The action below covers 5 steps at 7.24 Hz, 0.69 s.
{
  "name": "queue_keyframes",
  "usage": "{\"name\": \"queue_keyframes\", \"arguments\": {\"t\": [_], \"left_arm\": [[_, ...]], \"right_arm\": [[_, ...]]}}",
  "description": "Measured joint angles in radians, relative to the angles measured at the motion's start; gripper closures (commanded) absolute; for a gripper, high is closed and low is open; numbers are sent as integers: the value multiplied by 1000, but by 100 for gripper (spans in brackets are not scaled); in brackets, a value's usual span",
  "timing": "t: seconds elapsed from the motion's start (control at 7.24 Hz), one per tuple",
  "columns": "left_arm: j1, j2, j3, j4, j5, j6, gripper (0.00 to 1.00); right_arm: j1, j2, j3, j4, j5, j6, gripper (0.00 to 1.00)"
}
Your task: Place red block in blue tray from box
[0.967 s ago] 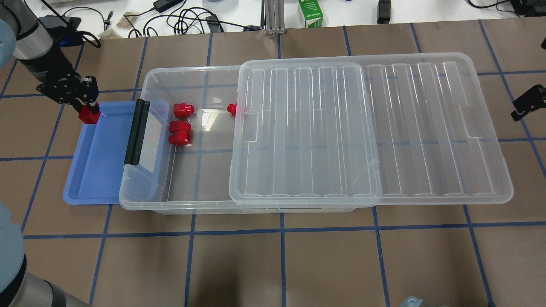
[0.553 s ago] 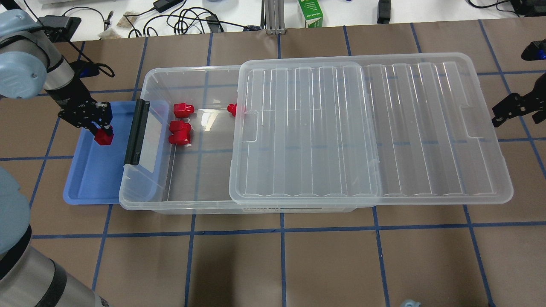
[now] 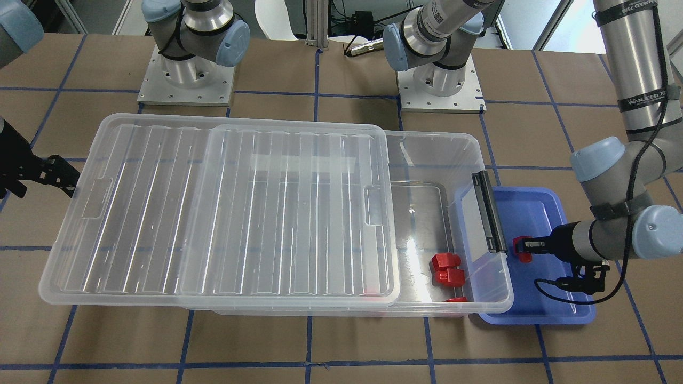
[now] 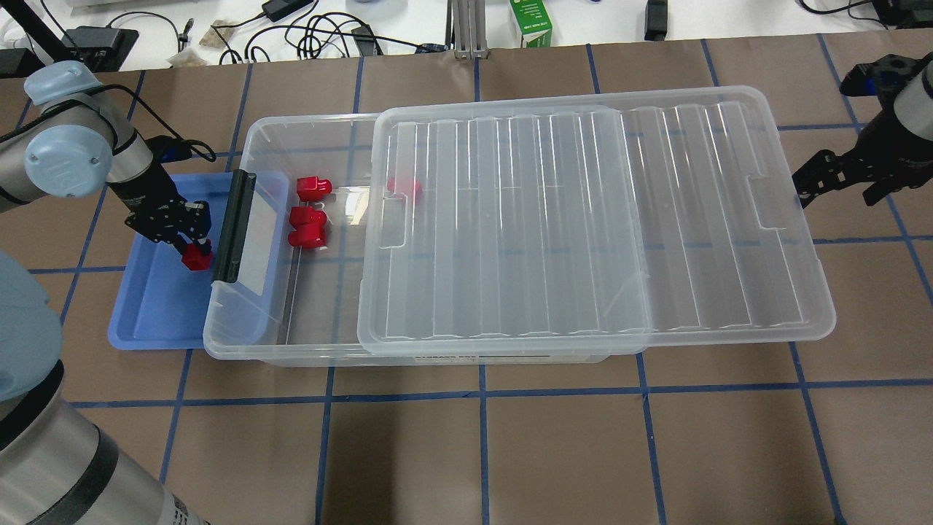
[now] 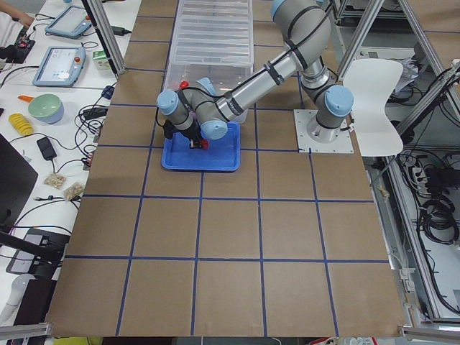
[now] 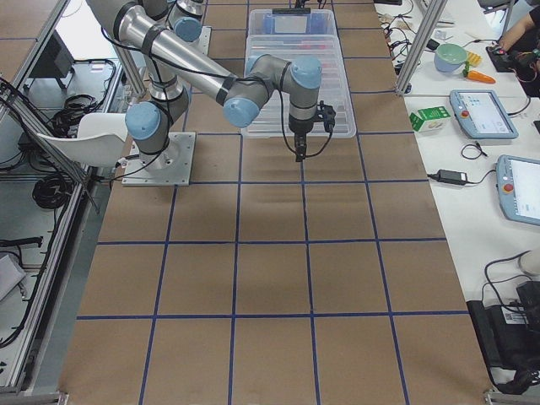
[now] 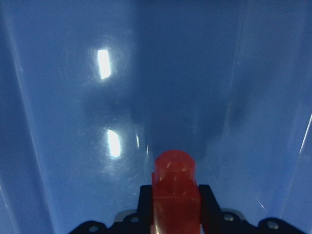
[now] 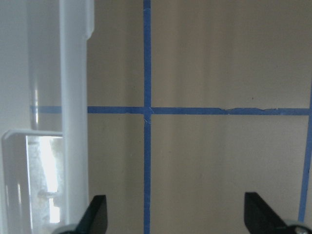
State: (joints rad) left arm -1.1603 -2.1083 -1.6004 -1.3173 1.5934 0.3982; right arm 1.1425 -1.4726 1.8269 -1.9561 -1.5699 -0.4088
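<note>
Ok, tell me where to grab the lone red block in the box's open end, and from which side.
I'd grip the red block by its wider cube body, fingers across its flat sides, not the narrower stub. Come straight down: it lies on its side, the box walls block the sides, the lid leaves it uncovered, and the other two blocks lie apart.

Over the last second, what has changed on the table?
The left tool, still gripping the red block, lowered it almost straight down into the blue tray, beside the box's black latch. The right tool, open, moved in on the lid, which slid toward the robot's left, over a fourth block. Box, tray and three uncovered blocks stayed put.
</note>
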Motion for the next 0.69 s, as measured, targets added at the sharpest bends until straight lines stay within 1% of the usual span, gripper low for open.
{"name": "queue_keyframes", "arguments": {"t": [0.14,0.28,0.41,0.55,0.69], "left_arm": [[0,-4,-1,1,0,-5,31],[1,-8,-2,2,1,-9,23],[1,-13,-1,6,1,-10,17],[0,-15,0,11,2,-11,0],[-1,-11,6,13,0,-12,0]], "right_arm": [[36,1,0,-3,-1,61,0],[74,2,0,-6,-2,125,0],[116,4,-1,-9,-3,189,0],[160,5,-2,-13,-3,238,0],[207,4,-3,-16,-3,266,0]]}}
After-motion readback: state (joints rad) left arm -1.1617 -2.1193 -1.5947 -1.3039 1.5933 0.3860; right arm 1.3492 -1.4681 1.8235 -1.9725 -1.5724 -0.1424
